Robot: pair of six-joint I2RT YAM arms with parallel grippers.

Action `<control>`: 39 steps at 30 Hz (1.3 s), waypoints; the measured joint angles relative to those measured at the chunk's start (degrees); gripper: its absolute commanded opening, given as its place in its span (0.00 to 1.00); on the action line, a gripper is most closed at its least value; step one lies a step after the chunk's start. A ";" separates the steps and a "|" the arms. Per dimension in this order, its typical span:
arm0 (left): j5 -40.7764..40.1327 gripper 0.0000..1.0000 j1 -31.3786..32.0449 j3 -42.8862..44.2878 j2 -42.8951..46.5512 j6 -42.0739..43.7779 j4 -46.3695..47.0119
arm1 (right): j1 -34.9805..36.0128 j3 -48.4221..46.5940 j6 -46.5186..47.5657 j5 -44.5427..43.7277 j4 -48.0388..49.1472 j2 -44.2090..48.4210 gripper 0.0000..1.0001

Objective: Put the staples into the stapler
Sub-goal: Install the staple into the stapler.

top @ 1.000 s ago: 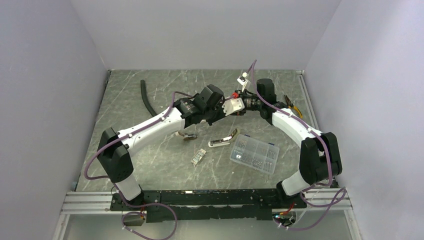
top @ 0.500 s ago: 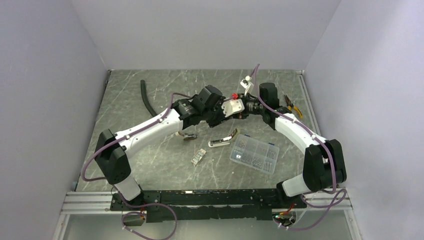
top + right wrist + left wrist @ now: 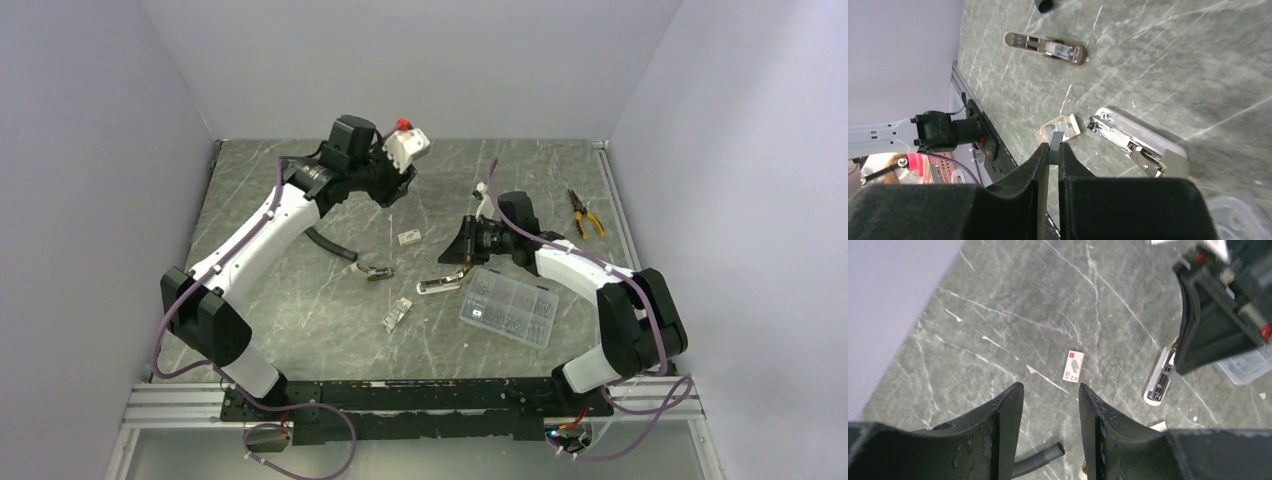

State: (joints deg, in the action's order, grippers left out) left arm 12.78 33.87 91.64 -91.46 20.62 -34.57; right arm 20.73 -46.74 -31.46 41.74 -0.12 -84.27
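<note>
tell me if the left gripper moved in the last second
Yes. The left gripper swung away from the middle, toward the back wall and leftward, now much farther from the clear compartment box, which stayed put.

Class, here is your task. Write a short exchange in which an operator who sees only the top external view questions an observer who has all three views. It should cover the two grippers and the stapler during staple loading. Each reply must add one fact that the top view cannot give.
Operator: From above, the right gripper hides its own tips. Is it holding anything?
Observer: Yes. The right wrist view shows it pinched shut on a small grey strip.
Operator: Is the stapler ready to take it?
Observer: It lies open with its metal channel exposed, not touching the gripper.
Operator: And the left gripper?
Observer: It is open with nothing between its fingers. Its camera looks down on a small white box with a red mark, lying flat.
</note>
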 measured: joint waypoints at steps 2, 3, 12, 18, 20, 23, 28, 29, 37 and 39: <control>0.50 0.50 -1.42 1.53 -0.09 -0.52 0.00 | 1.81 0.00 -0.83 -1.05 0.00 -1.05 0.00; 0.76 0.50 -1.90 2.03 -0.15 -0.66 0.02 | 2.58 0.00 -1.27 -1.40 -0.17 -1.64 0.00; 1.53 0.50 -3.98 2.23 -1.81 -2.12 -0.07 | 5.68 -1.38 -5.09 -5.99 -4.13 -5.81 0.00; 1.81 0.50 -4.22 2.23 -2.38 -2.38 -0.20 | 7.58 -3.76 -5.86 -8.31 -5.18 -6.88 0.00; 1.99 0.50 -4.22 2.23 -2.38 -2.38 -0.17 | 8.04 -4.48 -5.84 -8.90 -5.84 -7.06 0.00; 2.01 0.50 -4.22 2.23 -2.38 -2.40 -0.15 | 8.70 -5.40 -5.62 -10.19 -7.02 -7.13 0.00; 2.01 0.50 -4.22 2.23 -2.38 -2.40 -0.09 | 9.97 -7.04 -5.40 -12.66 -9.11 -7.56 0.00; 2.01 0.50 -4.22 2.23 -2.38 -2.40 -0.07 | 10.36 -7.41 -5.40 -13.11 -9.40 -7.76 0.00; 2.36 0.51 -4.22 2.12 -2.27 -2.51 0.02 | 12.68 -8.00 -5.42 -14.97 -10.67 -9.64 0.00; 2.49 0.51 -4.22 2.10 -2.21 -2.54 0.02 | 12.74 -8.00 -5.44 -15.50 -10.88 -9.92 0.00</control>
State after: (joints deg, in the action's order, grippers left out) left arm 15.27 29.65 93.73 -93.67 18.09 -34.54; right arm 33.47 -54.74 -36.91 26.24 -11.00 -94.19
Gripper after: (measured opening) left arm 0.508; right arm 0.130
